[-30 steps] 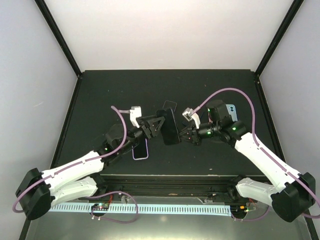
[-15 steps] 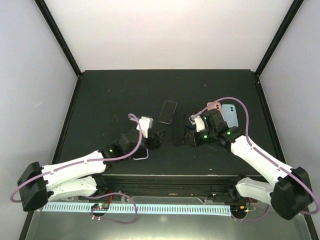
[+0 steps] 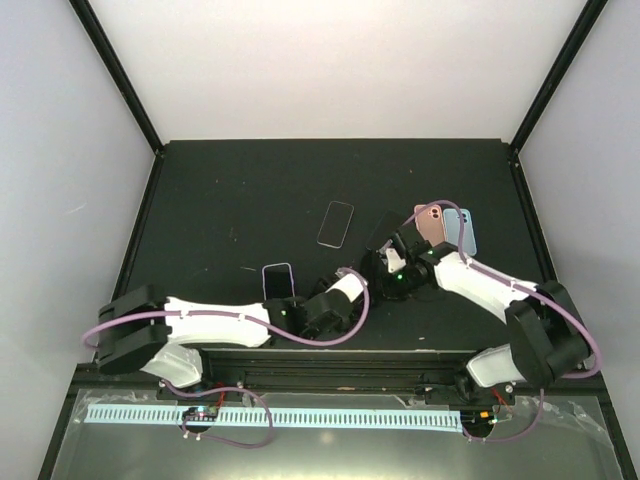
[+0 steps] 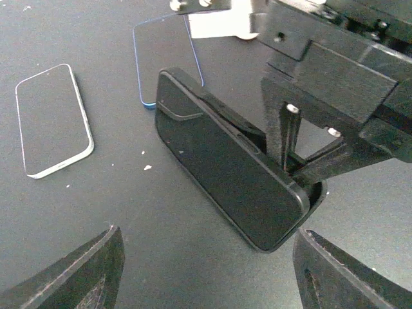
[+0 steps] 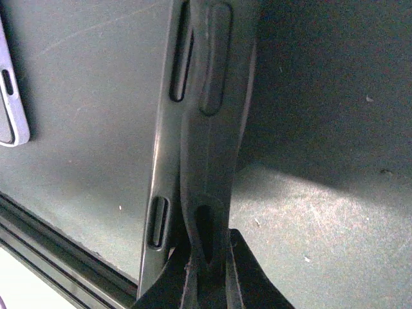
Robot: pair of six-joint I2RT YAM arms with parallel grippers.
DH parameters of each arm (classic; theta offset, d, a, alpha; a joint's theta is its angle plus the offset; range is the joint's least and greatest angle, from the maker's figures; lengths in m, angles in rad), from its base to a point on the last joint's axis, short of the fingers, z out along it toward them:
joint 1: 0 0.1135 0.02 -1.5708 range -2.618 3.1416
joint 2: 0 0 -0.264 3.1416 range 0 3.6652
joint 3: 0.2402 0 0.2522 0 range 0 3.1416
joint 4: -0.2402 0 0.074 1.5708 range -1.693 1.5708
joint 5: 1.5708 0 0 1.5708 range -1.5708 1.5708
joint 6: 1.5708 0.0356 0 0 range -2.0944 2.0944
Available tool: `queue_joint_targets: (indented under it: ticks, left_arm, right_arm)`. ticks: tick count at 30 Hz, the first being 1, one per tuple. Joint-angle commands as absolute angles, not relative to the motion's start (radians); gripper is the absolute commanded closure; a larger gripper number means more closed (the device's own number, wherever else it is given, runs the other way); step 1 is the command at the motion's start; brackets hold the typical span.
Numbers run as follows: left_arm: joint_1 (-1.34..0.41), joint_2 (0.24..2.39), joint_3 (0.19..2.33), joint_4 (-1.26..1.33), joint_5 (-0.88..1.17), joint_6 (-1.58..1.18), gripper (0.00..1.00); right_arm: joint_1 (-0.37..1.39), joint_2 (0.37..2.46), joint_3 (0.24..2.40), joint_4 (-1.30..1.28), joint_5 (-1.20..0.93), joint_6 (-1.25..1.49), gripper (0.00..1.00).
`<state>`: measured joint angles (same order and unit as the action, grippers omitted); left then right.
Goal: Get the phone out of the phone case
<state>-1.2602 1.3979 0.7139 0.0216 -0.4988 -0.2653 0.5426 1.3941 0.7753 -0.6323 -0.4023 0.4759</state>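
A black phone in a black case (image 3: 381,232) stands tilted above the table right of centre. My right gripper (image 3: 388,262) is shut on its lower corner. In the left wrist view the cased phone (image 4: 222,164) slants across the middle, and the right gripper (image 4: 302,170) pinches its near right corner, where the case rim stands a little off the phone. In the right wrist view the right gripper (image 5: 207,257) clamps the dark case edge (image 5: 215,122), with the phone's grey side (image 5: 166,129) beside it. My left gripper (image 4: 206,283) is open and empty, just in front of the phone.
Other phones lie flat on the black table (image 3: 220,190): a silver-rimmed one (image 3: 336,223) at centre, a purple-rimmed one (image 3: 277,282) near the front, and a pink one (image 3: 432,222) and a blue one (image 3: 462,230) at the right. The table's front rail (image 5: 38,238) is close.
The left arm has swung right along the front edge, away from the purple-rimmed phone. The right gripper has brought the black cased phone down towards the table and tilted it.
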Motion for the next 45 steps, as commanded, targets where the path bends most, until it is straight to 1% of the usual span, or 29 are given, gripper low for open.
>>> queue_joint_targets:
  ticks: [1,6,11,16,21,31,36,40,45]
  left_arm:
    - [-1.283,1.496,0.787,0.076,-0.581,-0.202,0.25]
    - [-1.288,1.593,0.844,0.092,-0.582,-0.182,0.25]
    - [-1.29,1.622,0.846,0.145,-0.55,-0.172,0.27]
    - [-1.29,1.652,0.849,0.144,-0.512,-0.161,0.34]
    - [-1.29,1.698,0.888,0.066,-0.585,-0.185,0.41]
    - [-1.288,1.791,0.947,-0.032,-0.722,-0.224,0.48]
    - [-1.289,1.821,0.968,-0.107,-0.804,-0.257,0.59]
    - [-1.282,1.808,0.959,-0.15,-0.846,-0.309,0.64]
    - [-1.256,1.744,0.896,-0.151,-0.871,-0.396,0.65]
  right_arm:
    - [0.541,1.424,0.831,-0.588,-0.391,0.5,0.99]
    - [0.54,1.467,0.836,-0.577,-0.383,0.518,0.99]
    - [0.54,1.5,0.857,-0.581,-0.389,0.525,0.99]
    - [0.54,1.506,0.86,-0.58,-0.402,0.53,0.99]
    - [0.539,1.498,0.858,-0.575,-0.406,0.531,0.99]
    - [0.541,1.481,0.842,-0.564,-0.451,0.536,0.99]
    - [0.54,1.472,0.838,-0.56,-0.469,0.533,0.99]
    - [0.54,1.461,0.838,-0.561,-0.465,0.528,0.99]
    - [0.54,1.448,0.832,-0.558,-0.464,0.519,0.99]
